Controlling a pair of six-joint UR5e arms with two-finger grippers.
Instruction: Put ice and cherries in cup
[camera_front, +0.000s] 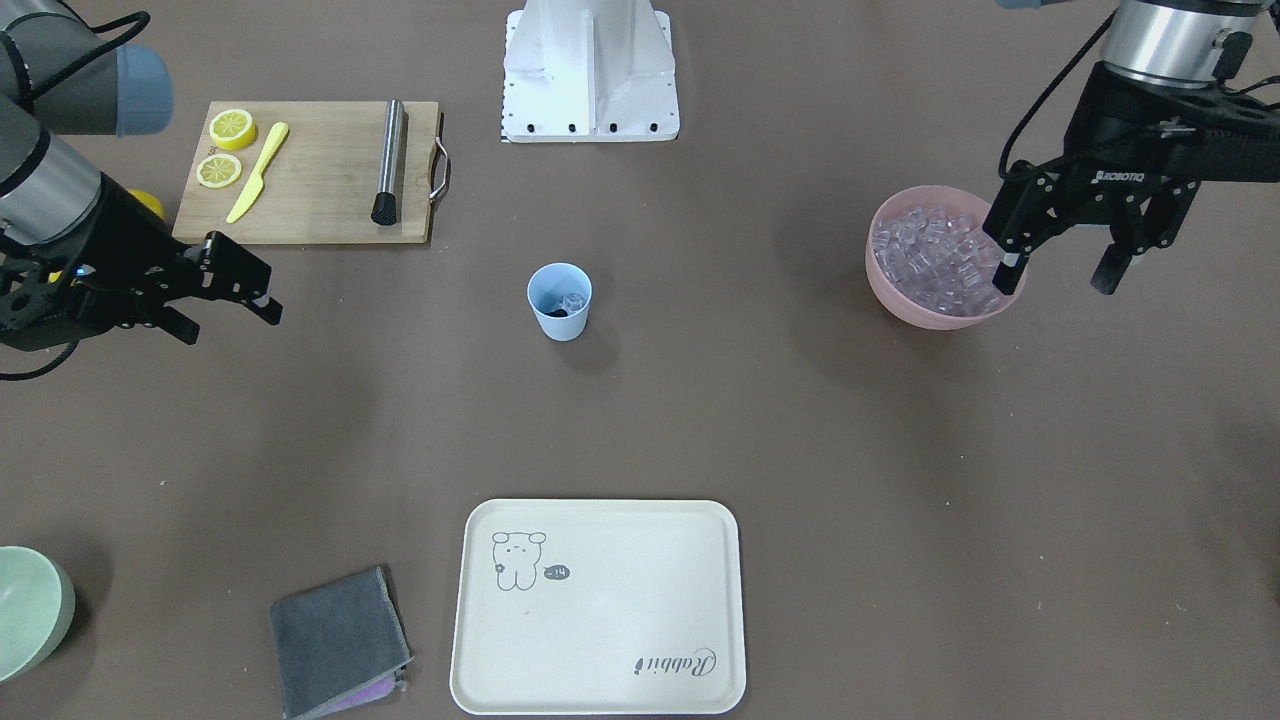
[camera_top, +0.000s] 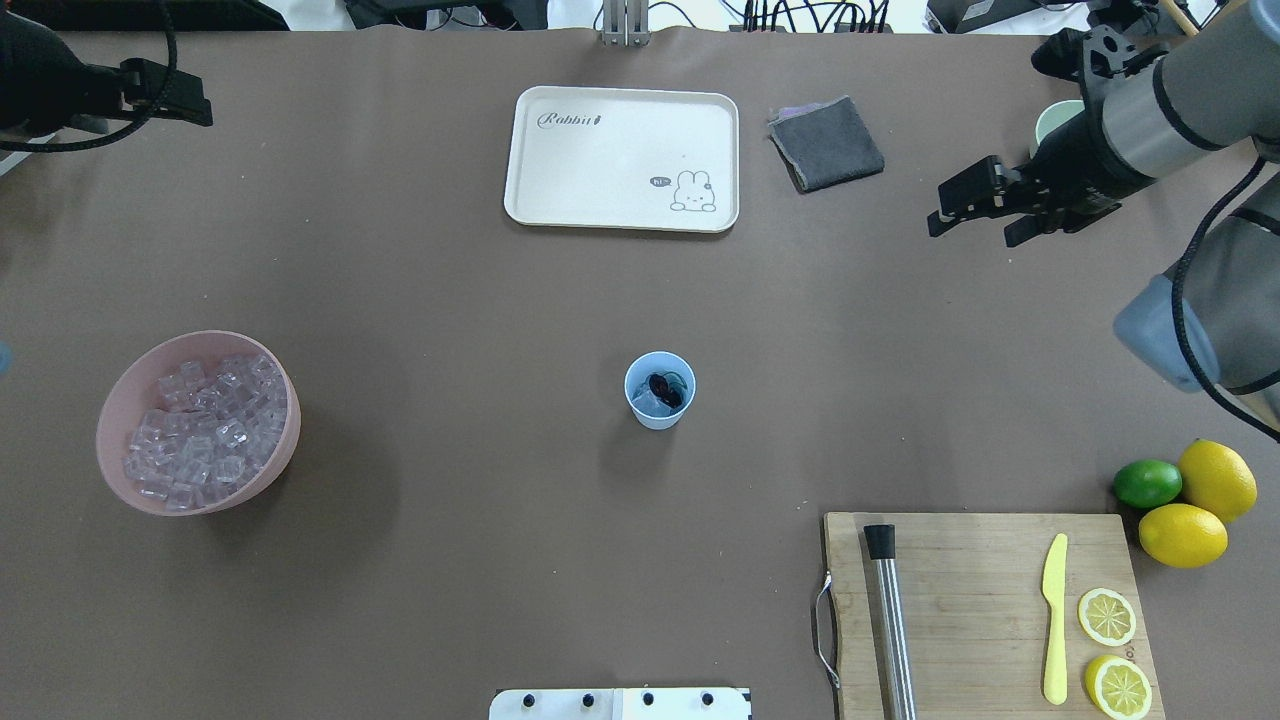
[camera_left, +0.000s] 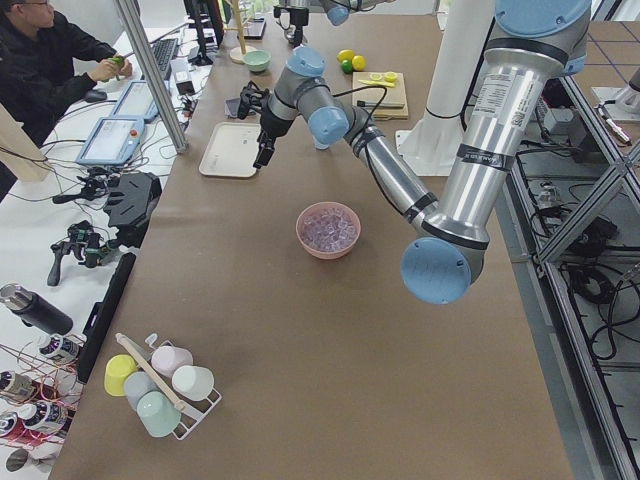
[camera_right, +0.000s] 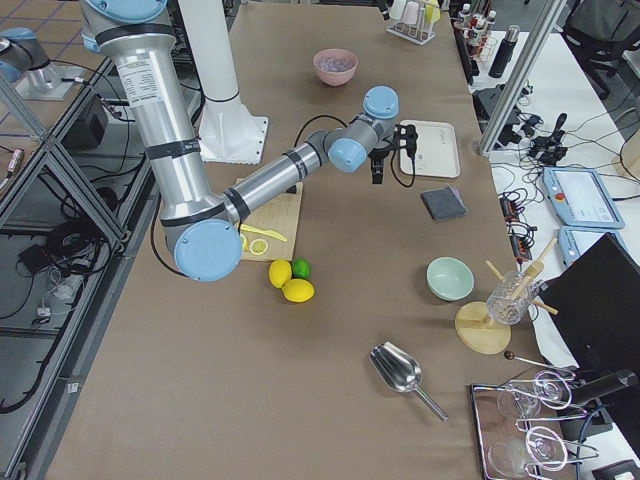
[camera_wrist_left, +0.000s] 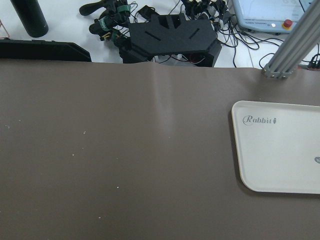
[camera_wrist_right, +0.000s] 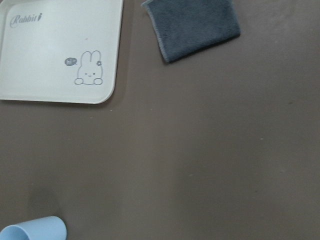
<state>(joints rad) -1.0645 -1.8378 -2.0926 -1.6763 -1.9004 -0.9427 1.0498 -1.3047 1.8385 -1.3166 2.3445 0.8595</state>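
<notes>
The light blue cup (camera_front: 560, 300) stands upright mid-table, also in the overhead view (camera_top: 660, 390). Inside it lie the dark cherries (camera_top: 667, 388) and a clear ice cube (camera_front: 573, 301). The rest of the ice (camera_top: 205, 420) fills the pink bowl (camera_front: 905, 300). My left gripper (camera_front: 1058, 280) is open and empty, held high; in the overhead view it (camera_top: 190, 100) sits far beyond the bowl. My right gripper (camera_front: 232, 322) is open and empty, well to the side of the cup, in the overhead view (camera_top: 968, 228) near the grey cloth. The cup's rim shows in the right wrist view (camera_wrist_right: 32, 230).
A cream tray (camera_top: 620, 215) and a grey cloth (camera_top: 825, 145) lie at the far side. A cutting board (camera_top: 980, 560) holds a metal muddler (camera_top: 890, 620), a yellow knife (camera_top: 1055, 620) and lemon halves (camera_top: 1107, 616). Whole lemons (camera_top: 1182, 535) and a lime (camera_top: 1147, 483) sit beside it. A pale green bowl (camera_front: 30, 610) stands near the table's edge.
</notes>
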